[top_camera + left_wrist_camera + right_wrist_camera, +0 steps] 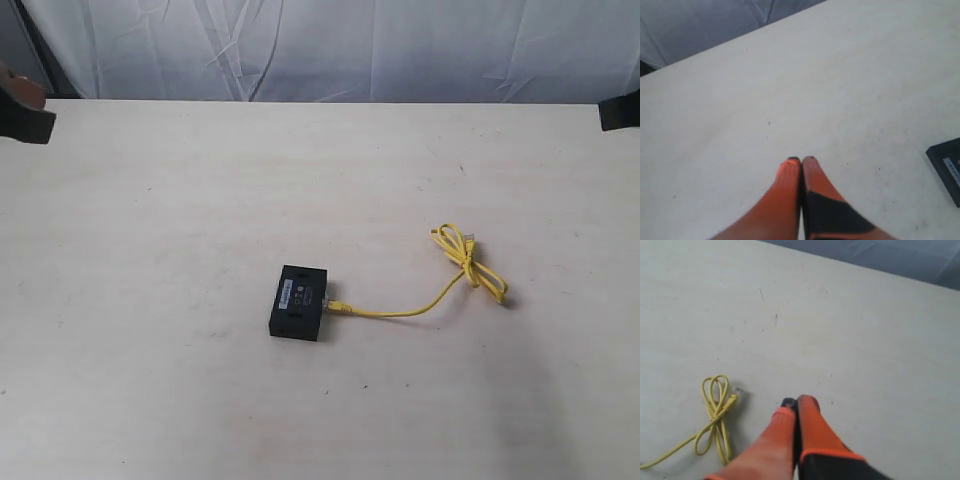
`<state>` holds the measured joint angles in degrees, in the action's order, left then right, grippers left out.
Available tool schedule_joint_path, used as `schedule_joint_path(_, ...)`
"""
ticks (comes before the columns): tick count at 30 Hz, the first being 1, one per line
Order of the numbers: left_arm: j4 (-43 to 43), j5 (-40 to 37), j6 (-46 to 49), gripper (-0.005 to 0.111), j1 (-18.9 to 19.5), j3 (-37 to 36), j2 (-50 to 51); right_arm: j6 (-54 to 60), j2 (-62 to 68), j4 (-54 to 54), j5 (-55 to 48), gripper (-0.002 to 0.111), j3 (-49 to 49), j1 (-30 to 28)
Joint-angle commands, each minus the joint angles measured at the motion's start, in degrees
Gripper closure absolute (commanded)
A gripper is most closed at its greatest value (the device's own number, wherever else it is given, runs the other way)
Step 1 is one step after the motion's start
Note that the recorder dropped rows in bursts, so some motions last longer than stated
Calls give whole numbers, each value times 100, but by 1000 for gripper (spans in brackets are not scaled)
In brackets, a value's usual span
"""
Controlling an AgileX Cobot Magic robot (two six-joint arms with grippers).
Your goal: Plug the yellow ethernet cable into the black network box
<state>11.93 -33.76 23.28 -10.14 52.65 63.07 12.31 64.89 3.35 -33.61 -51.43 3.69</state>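
The black network box (299,302) lies flat near the table's middle, and its corner shows in the left wrist view (947,167). The yellow ethernet cable (440,294) runs from the box's right side, where one plug sits at the box, out to a bow-like knot (470,260) on the right. That knot and the free clear plug show in the right wrist view (715,417). My left gripper (801,160) is shut with nothing in it, far left of the box. My right gripper (796,402) is shut and holds nothing, apart from the knot.
The pale table (150,250) carries only the box and cable. A white cloth backdrop (320,45) hangs behind its far edge. Parts of the two arms show at the left edge (22,110) and right edge (620,110) of the exterior view.
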Motion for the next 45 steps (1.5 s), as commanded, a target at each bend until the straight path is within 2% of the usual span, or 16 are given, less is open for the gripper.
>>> schedule_joint_path(1,-153,302,-68,107,-14,-390,-577,-45,-550,-20,260,108,329,-37)
schedule_joint_path(11,-97,960,-83,107,-14,-1104,-1889,-208,-1856,-20,1016,108,1240,-37)
schedule_joint_path(27,108,1701,-83,107,-14,-2088,-3423,-246,-3462,-5,2011,108,2282,-37)
schedule_joint_path(34,155,1613,-83,107,-14,-2179,-3866,-246,-3806,21,2029,108,2434,-37)
schedule_joint_path(45,109,1585,-83,107,-14,-2179,-3934,-246,-3860,37,2052,108,2434,-37)
